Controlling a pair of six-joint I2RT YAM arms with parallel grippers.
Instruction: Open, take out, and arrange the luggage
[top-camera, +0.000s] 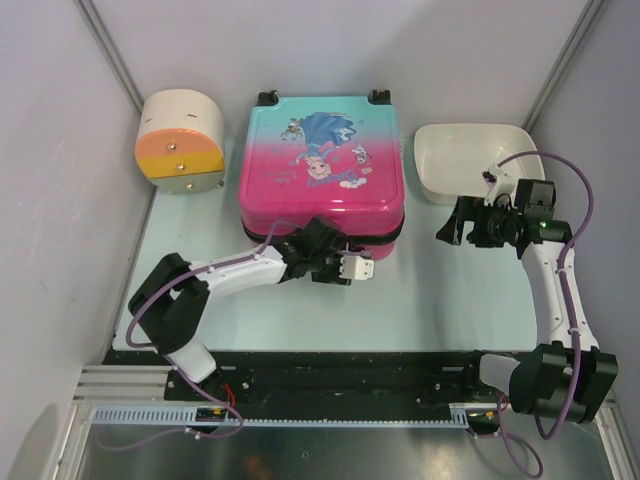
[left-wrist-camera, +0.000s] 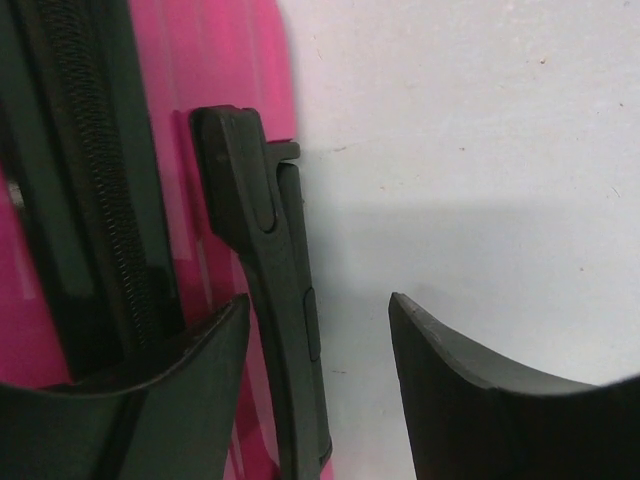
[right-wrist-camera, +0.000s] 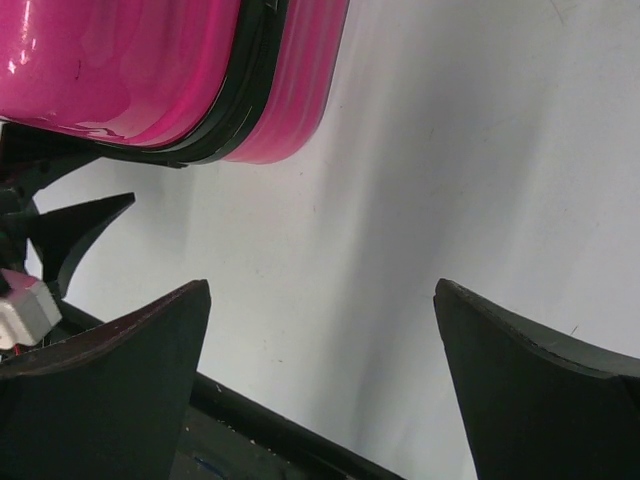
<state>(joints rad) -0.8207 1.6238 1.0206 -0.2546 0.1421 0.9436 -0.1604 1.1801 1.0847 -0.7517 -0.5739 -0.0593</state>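
The luggage (top-camera: 320, 150) lies flat and closed at the back middle of the table, its teal-to-pink lid with the cartoon print facing up. My left gripper (top-camera: 322, 240) sits at its near edge. In the left wrist view the pink shell (left-wrist-camera: 220, 70), the black zip (left-wrist-camera: 90, 150) and the black handle (left-wrist-camera: 262, 260) fill the left side. The handle stands between the jaws of my left gripper (left-wrist-camera: 319, 297), close to the left finger, with a gap to the right finger. My right gripper (top-camera: 452, 228) hovers open to the right of the luggage (right-wrist-camera: 150, 60), and in its own view the right gripper (right-wrist-camera: 322, 285) has only bare table between its fingers.
A cream-and-orange rounded drawer box (top-camera: 182, 140) stands at the back left. A white basin (top-camera: 470, 155) sits at the back right, just behind my right arm. A black rail (top-camera: 350, 365) runs along the table's near edge. Walls close in on both sides.
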